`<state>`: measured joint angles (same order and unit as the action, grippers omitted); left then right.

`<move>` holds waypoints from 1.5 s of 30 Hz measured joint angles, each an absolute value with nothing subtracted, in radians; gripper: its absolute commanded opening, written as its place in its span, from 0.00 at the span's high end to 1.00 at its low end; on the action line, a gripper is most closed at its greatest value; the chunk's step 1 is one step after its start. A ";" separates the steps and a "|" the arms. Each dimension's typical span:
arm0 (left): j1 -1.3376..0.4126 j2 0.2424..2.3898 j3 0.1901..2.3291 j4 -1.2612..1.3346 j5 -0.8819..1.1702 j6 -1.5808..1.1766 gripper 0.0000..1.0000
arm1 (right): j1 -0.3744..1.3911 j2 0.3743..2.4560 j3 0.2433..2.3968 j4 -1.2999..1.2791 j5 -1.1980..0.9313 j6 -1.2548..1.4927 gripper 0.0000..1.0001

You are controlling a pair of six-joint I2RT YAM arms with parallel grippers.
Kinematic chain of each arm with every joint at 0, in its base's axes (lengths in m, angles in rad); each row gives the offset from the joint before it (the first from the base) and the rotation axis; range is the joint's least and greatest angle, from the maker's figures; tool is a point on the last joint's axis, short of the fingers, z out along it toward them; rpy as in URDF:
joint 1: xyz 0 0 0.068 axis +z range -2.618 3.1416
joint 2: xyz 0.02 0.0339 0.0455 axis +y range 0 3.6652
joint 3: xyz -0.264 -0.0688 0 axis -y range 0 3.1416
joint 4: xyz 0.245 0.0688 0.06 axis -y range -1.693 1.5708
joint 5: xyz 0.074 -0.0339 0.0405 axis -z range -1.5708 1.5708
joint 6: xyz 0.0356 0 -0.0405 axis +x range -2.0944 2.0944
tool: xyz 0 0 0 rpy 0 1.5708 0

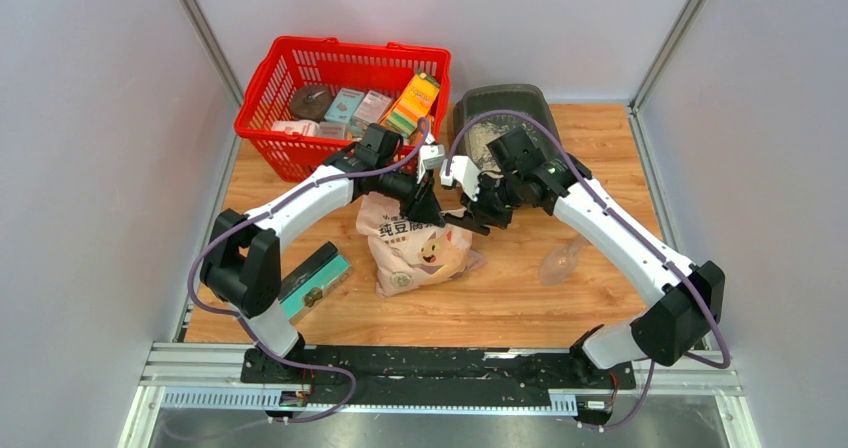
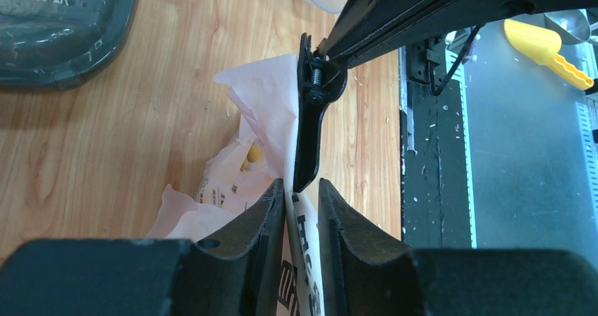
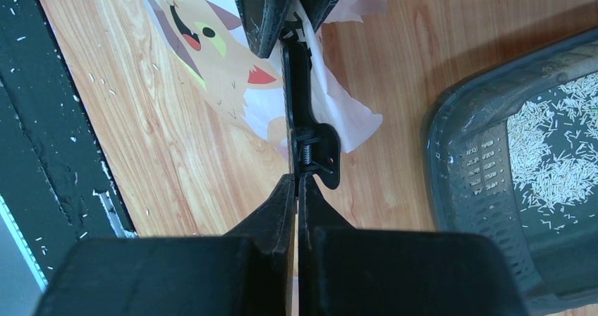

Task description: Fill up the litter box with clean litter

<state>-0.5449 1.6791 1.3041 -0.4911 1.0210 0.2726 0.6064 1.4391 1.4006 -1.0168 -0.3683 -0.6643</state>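
Observation:
The pinkish-beige litter bag [image 1: 415, 253] with a cartoon cat lies on the wooden table, its top edge lifted. My left gripper [image 1: 428, 211] is closing on that top edge; in the left wrist view the gripper [image 2: 302, 185] is still slightly open around the bag [image 2: 233, 182]. A black spring clip [image 2: 310, 132] sits on the bag's top. My right gripper [image 1: 478, 213] is shut on the clip's handle, as the right wrist view [image 3: 297, 178] shows with the clip [image 3: 300, 97]. The dark grey litter box [image 1: 500, 98] stands just behind, holding a thin scatter of pale litter [image 3: 557, 147].
A red mesh basket [image 1: 345, 43] with boxes stands at the back left. A teal-and-black box [image 1: 315, 278] lies at the front left. A clear scoop [image 1: 562, 258] lies to the right of the bag. A yellow scoop [image 2: 539, 42] lies beyond the black front rail [image 1: 430, 363].

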 measured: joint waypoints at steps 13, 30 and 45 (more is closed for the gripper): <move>-0.542 1.679 1.302 -0.465 1.037 0.241 0.95 | 0.608 1.445 1.402 -1.011 -0.373 -0.641 1.00; -0.542 1.667 1.258 -0.401 1.077 0.244 1.00 | 0.472 1.442 1.425 -1.005 -0.496 -0.561 0.37; -0.543 1.661 1.255 -0.402 1.076 0.273 1.00 | 0.360 1.477 1.433 -1.100 -0.859 -0.588 0.28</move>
<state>-0.5430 1.6611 1.2549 -0.4015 1.0760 0.2726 0.3595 1.4765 1.4330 -1.1000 -0.8585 -0.5884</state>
